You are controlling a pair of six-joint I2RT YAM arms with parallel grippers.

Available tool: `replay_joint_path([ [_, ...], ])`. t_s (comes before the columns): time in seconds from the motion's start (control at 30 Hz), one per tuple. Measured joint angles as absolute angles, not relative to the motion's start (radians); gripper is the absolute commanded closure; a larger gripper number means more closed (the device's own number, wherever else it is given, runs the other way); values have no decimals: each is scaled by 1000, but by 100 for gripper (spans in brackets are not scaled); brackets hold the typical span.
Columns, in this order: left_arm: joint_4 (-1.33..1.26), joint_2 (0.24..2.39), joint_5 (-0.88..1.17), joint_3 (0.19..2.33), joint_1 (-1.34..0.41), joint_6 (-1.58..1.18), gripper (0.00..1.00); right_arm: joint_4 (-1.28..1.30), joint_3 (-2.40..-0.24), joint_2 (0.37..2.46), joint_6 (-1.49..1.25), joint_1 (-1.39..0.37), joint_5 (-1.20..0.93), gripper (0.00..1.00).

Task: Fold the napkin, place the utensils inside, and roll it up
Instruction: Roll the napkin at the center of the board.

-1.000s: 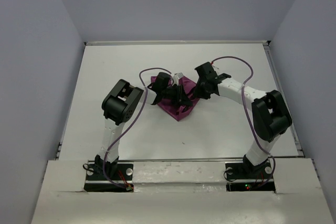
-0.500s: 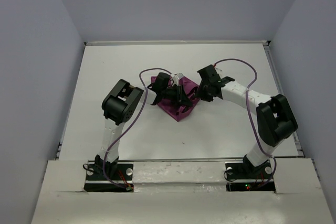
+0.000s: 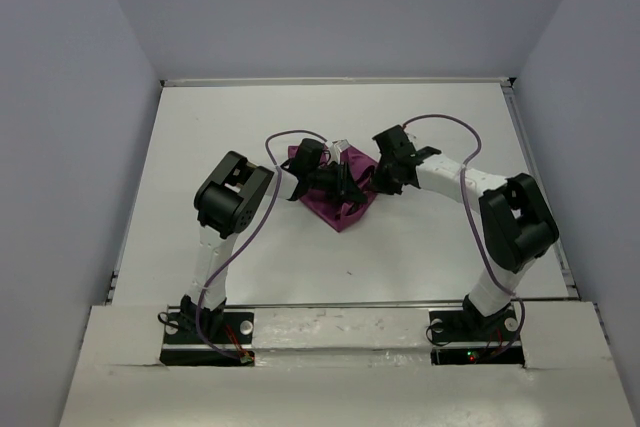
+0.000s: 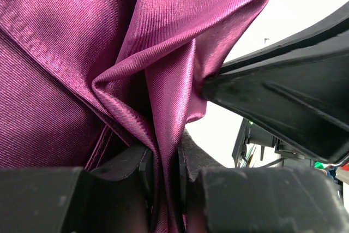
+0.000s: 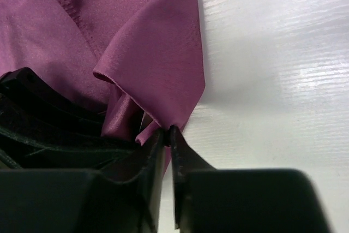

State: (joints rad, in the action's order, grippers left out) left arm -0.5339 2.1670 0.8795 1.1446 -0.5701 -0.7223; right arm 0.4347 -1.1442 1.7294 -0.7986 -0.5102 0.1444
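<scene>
The plum-purple napkin (image 3: 335, 210) lies bunched in the middle of the white table (image 3: 240, 117). My left gripper (image 3: 344, 187) reaches in from the left and is shut on an upright fold of the napkin (image 4: 163, 107); its pads (image 4: 188, 156) press the cloth from both sides. My right gripper (image 3: 376, 179) comes from the right. In the right wrist view its fingertips (image 5: 174, 135) pinch the lower corner of a napkin (image 5: 158, 64) flap just above the tabletop. None of the utensils is in view.
Purple cables (image 3: 290, 135) loop over both arms near the napkin. Grey walls (image 3: 70, 147) close the table in on the left, right and back. The right gripper's black finger (image 4: 283, 96) fills the right of the left wrist view.
My right gripper's jaws have closed onto the napkin's corner, and the right arm swung out slightly and came back. The left gripper has kept its grip and place.
</scene>
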Motion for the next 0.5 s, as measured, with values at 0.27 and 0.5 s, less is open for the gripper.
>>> replay_joint_path([
  [0.27, -535, 2170, 885, 1145, -570, -722, 100, 427, -1200, 1784, -778, -510, 123, 99],
  [0.5, -544, 2177, 899, 1145, -569, -723, 100, 397, -1221, 1798, -769, -510, 107, 99],
])
